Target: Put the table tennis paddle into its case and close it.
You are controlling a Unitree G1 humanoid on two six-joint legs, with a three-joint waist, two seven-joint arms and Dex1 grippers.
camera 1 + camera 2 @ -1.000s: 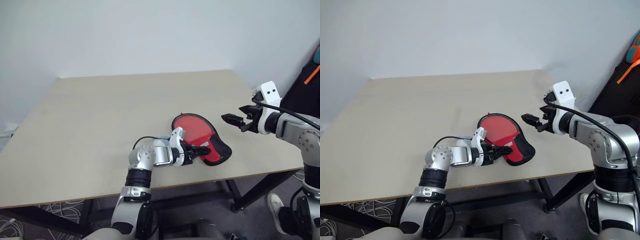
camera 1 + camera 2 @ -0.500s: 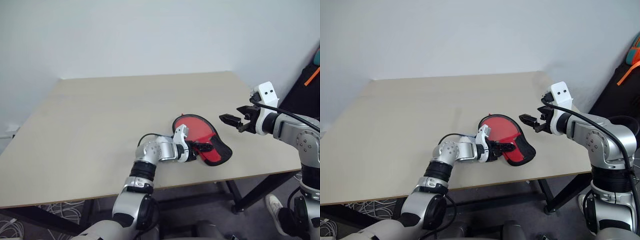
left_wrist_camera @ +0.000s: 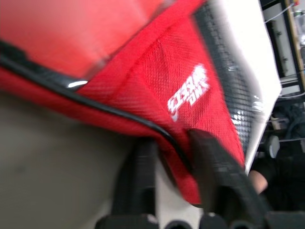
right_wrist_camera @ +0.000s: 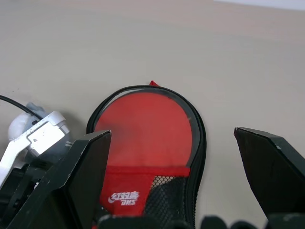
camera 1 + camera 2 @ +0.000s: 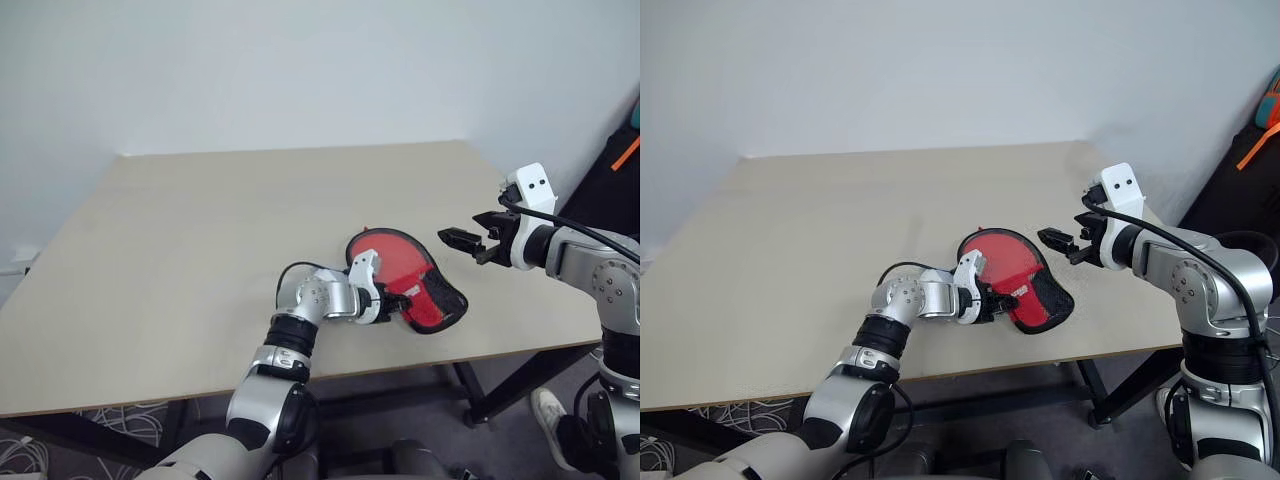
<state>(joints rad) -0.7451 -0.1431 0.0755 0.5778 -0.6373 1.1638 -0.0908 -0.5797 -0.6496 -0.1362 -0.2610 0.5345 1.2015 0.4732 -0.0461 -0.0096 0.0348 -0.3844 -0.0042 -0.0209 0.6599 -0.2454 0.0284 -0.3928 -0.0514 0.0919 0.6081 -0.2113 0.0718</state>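
The case (image 5: 410, 282) lies flat on the table (image 5: 200, 250), near the front edge on my right side, red face with white logo and black mesh up. Its round end points away from me, its narrow end toward the front edge. My left claw (image 5: 397, 301) is at the case's narrow end, on the side nearer my body. In the left wrist view its two fingers (image 3: 217, 171) are pinched on the black-edged rim of the red fabric, one finger on each side of the edging. I cannot make out the paddle apart from the case; the round red face may be either.

My left forearm reaches low across the table, bent at the elbow, wrist angled down toward the case. My right claw (image 5: 462, 240) hangs above the table just beyond the case's right edge, apart from it, fingers spread wide, pointing left toward the case.

A black cable (image 5: 292, 270) loops by my left wrist.
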